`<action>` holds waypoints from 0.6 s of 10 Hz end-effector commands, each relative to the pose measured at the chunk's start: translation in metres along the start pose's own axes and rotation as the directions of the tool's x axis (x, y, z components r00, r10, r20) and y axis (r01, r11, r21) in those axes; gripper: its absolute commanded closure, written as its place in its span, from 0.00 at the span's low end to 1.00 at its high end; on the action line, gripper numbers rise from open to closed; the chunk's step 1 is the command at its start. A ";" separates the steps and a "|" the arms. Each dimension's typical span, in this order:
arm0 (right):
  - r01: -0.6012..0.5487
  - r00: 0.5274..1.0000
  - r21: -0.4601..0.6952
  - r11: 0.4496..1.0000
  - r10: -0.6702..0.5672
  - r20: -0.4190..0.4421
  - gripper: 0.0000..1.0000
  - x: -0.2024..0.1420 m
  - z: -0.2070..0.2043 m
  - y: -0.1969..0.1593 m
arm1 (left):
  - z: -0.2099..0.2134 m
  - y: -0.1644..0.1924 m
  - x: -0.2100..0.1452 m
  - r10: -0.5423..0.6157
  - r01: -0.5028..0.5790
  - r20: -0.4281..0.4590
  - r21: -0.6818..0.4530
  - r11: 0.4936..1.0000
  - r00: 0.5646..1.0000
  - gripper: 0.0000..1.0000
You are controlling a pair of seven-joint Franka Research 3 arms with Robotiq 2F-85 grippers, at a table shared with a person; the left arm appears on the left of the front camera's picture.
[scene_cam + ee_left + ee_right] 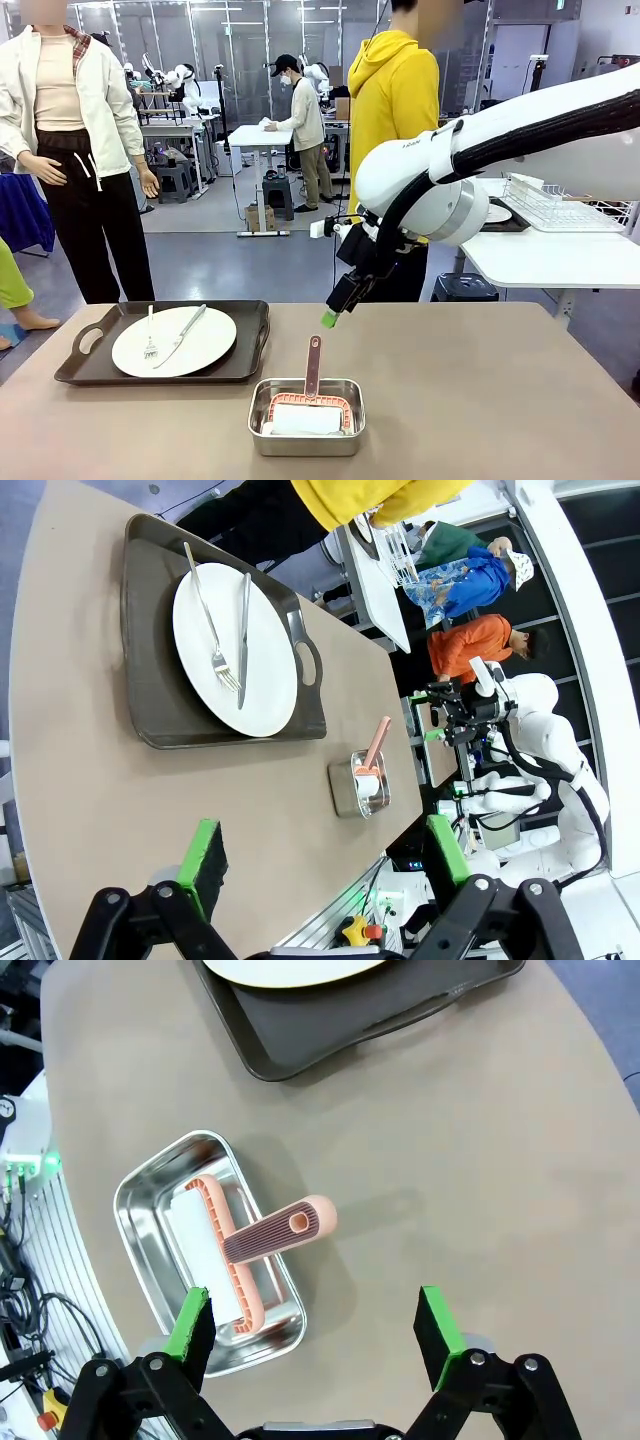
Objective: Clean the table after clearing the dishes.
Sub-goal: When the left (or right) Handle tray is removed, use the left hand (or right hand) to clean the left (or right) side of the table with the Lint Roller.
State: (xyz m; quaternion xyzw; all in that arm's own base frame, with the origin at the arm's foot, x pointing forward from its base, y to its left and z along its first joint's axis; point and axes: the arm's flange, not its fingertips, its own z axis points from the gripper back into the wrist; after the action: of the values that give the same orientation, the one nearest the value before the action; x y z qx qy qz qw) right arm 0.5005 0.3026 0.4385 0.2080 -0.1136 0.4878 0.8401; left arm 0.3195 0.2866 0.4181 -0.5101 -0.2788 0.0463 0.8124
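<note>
Right hand (315,1310), spread wide, hangs above pink brush (275,1232) in steel pan (140,1185).

Right arm (520,130) outstretched, both jaws wide

White plate (270,665) rests on dark tray (148,680).

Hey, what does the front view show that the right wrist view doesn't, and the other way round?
Front, not wrist: the fork and knife lying on the plate, and a person in a yellow hoodie. Wrist, not front: the right gripper with both green pads spread open. Both: the steel pan holding the pink scrubber, and the dark tray, on the table.
</note>
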 end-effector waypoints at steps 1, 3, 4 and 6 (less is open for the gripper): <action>0.012 1.000 0.010 1.000 -0.012 0.014 0.00 -0.001 0.002 0.004 | 0.003 0.000 0.000 -0.016 0.016 0.009 -0.012 1.000 1.000 0.00; 0.000 1.000 0.000 1.000 0.000 0.000 0.00 0.000 0.000 0.000 | 0.003 0.000 0.000 -0.016 0.016 0.009 -0.012 1.000 1.000 0.00; -0.071 0.992 0.014 0.997 0.072 -0.101 0.00 0.021 0.002 -0.007 | 0.003 0.000 0.000 -0.016 0.016 0.009 -0.012 1.000 1.000 0.00; -0.151 0.969 0.135 0.979 0.174 -0.175 0.00 0.052 0.001 -0.027 | 0.003 0.000 0.000 -0.016 0.016 0.009 -0.012 1.000 1.000 0.00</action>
State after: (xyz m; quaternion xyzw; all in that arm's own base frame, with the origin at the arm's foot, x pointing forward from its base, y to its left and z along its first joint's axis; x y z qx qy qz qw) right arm 0.5206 0.3176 0.4450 0.1993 -0.0552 0.5438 0.8133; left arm 0.3196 0.2865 0.4181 -0.5101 -0.2787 0.0461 0.8124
